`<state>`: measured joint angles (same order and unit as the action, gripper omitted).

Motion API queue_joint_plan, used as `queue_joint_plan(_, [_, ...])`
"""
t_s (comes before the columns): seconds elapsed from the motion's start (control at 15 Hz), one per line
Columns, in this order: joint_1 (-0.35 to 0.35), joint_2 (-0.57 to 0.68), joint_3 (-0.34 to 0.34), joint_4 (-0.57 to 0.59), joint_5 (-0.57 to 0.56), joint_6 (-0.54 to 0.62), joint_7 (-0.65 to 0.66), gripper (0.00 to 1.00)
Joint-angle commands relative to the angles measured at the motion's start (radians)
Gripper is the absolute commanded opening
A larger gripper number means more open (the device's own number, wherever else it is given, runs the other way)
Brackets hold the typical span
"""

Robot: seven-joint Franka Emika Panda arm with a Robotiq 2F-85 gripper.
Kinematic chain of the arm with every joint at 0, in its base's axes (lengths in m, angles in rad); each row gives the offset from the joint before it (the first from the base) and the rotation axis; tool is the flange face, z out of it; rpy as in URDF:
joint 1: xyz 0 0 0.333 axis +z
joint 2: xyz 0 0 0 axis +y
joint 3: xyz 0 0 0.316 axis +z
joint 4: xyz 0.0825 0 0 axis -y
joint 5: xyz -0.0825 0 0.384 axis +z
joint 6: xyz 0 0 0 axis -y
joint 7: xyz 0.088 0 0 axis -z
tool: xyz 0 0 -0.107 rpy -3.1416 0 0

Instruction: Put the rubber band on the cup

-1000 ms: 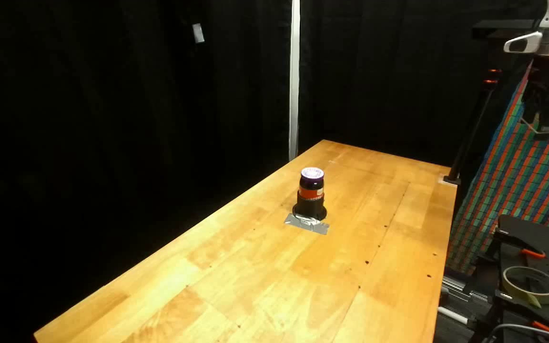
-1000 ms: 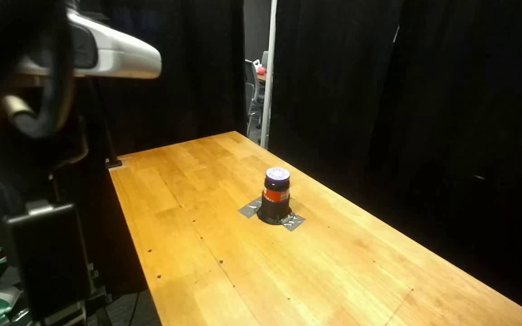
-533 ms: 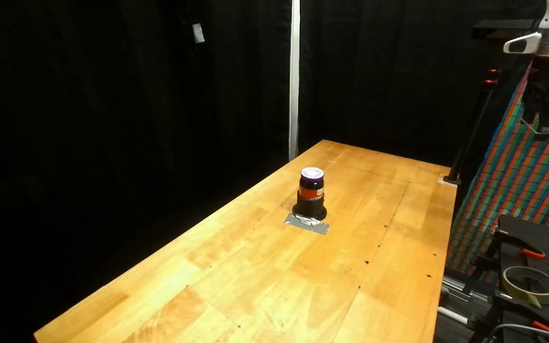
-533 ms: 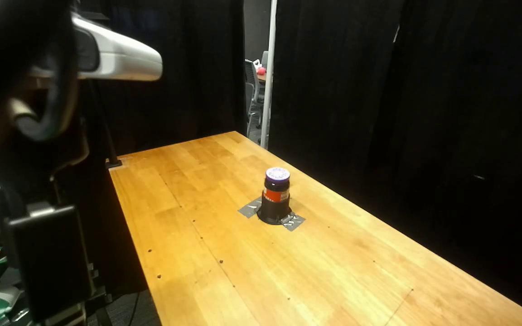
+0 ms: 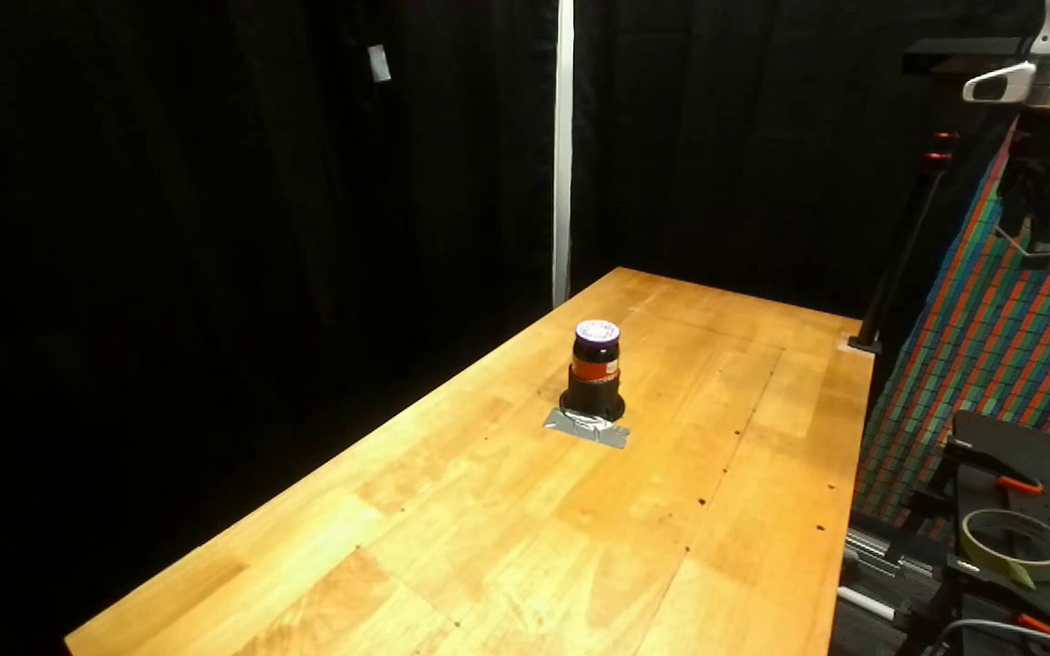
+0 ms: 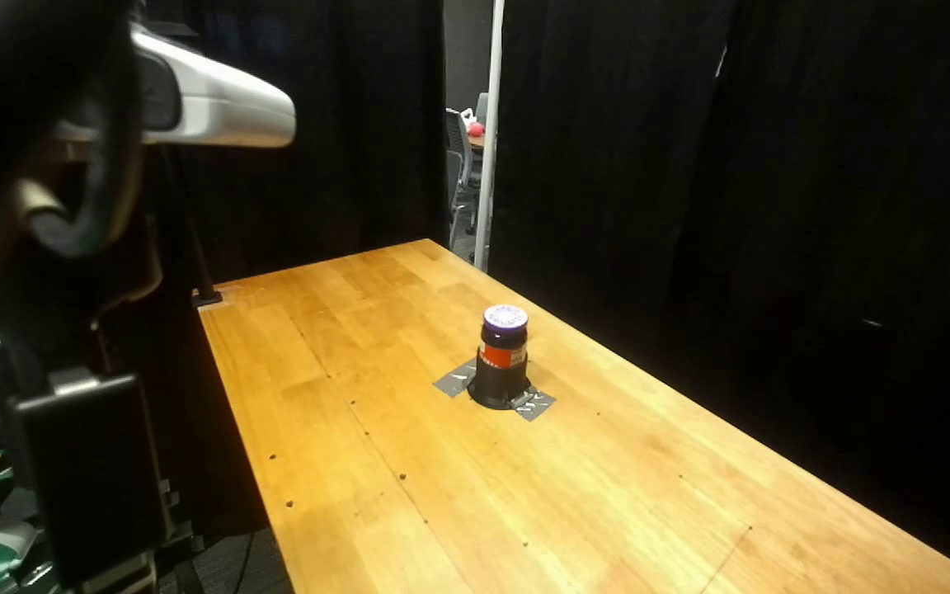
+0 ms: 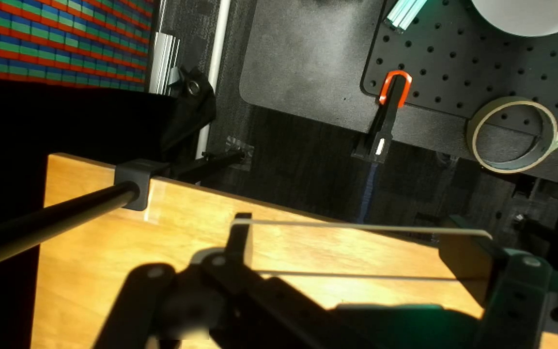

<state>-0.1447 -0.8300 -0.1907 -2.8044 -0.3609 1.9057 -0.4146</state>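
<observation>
Pincer (image 7: 354,247), spread wide, holds one rubber band (image 7: 356,226) round two fingers (image 7: 469,258); one cup (image 6: 503,355) stands.

Cup (image 6: 500,375): lid print (image 6: 505,316) unreadably small; dark foreground shape (image 6: 21,107), perhaps arm, blurred.

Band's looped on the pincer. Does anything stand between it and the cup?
Nothing visible does. The rubber band is stretched across the open pincer, and the cup stands upright on the table in both exterior views. The black pole at the table's corner seems off to one side of that path.
</observation>
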Motion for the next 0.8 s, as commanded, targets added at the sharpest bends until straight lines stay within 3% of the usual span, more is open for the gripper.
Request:
queue_joint_plan(0.0, [0.013,-0.002,-0.010,0.002,-0.007,-0.005,0.007,1.00])
queue_joint_plan(0.4, [0.055,0.095,0.128,0.049,0.107,0.060,0.345,1.00])
queue_joint_plan(0.73, [0.136,0.248,0.263,0.125,0.188,0.158,0.525,1.00])
